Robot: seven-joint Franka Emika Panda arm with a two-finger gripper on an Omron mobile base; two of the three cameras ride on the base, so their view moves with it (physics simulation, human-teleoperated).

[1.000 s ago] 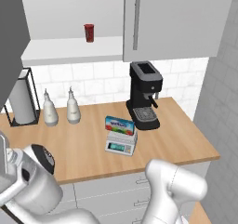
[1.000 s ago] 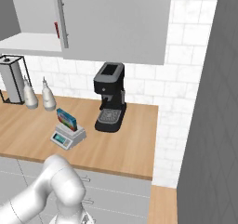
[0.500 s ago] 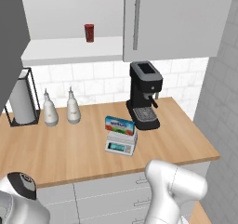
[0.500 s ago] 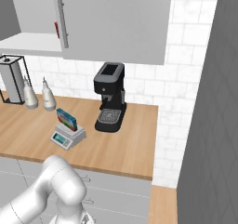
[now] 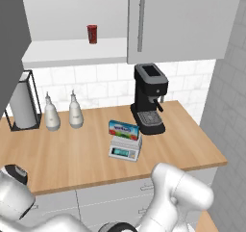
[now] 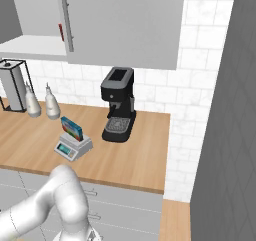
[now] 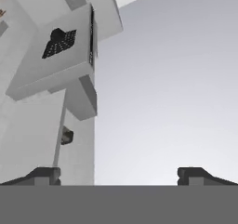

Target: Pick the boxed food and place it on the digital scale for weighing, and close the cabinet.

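Boxed food sits atop digital scale for weighing; cabinet left door open; end effector released, empty.

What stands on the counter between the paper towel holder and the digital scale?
Two white bottles stand between the paper towel holder and the digital scale, seen in both base views.

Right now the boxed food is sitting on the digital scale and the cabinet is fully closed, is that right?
Not quite. The boxed food does sit on the digital scale, but the cabinet is partly open: the left base view shows its left side uncovered, with a red can on the exposed shelf.
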